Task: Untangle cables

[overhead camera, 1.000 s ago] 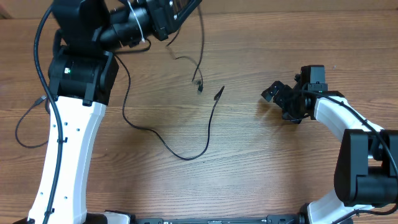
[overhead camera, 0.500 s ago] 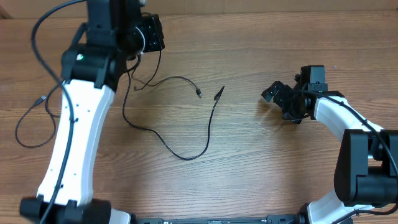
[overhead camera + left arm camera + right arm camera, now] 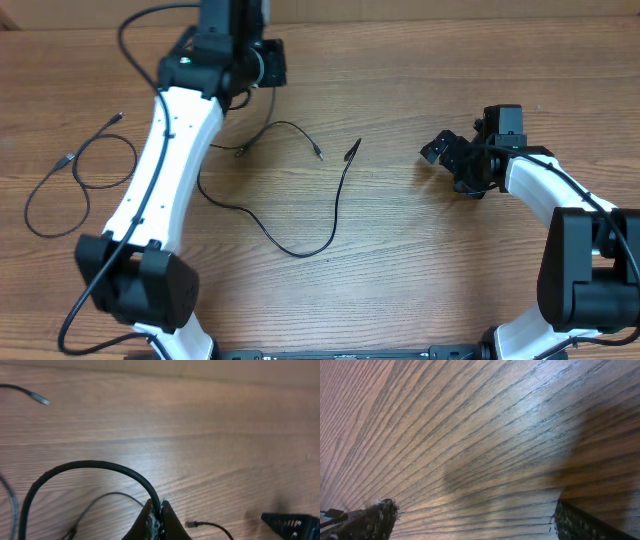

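The white left arm (image 3: 165,170) is stretching farther across the wood-grain surface (image 3: 420,270) than a moment ago, with the left claw (image 3: 157,519) pinching a thin black cable (image 3: 95,465) that is arching from its tips. Two loose cables (image 3: 300,254) are lying curled near that arm. The right claw (image 3: 450,165) is hovering spread wide, well apart from them.

I find no readable text, label, brand, number or sign on my white-and-black arms (image 3: 165,160), the thin black cables (image 3: 336,215) or the brown wood-grain table (image 3: 420,270).

Thin black cables (image 3: 298,256), loose curved strands
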You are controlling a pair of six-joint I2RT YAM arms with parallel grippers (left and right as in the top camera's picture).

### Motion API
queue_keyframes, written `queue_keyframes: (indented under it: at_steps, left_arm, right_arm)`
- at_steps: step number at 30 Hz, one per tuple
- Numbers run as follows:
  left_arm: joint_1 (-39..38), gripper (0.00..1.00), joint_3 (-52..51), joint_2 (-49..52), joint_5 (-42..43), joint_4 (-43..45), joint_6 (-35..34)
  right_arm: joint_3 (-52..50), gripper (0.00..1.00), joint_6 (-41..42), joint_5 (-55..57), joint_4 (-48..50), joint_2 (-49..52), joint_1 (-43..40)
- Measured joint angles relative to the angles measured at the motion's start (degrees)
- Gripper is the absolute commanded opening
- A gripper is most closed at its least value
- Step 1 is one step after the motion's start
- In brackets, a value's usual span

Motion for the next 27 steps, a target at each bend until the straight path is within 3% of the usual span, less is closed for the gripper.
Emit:
queue_keyframes:
  at_steps: [19,27]
  left_arm:
    - [-4.68,0.04,0.00,13.44,-2.60,-3.13,0.87]
    - [-5.05,0.04,0.00,18.69,-3.69,-5.27,-4.04]
  right_arm:
    - [0.00,1.00,0.00,-0.02,-0.02,0.00,-0.02]
    - [0.00,1.00,0.00,0.00,-0.02,0.00,-0.02]
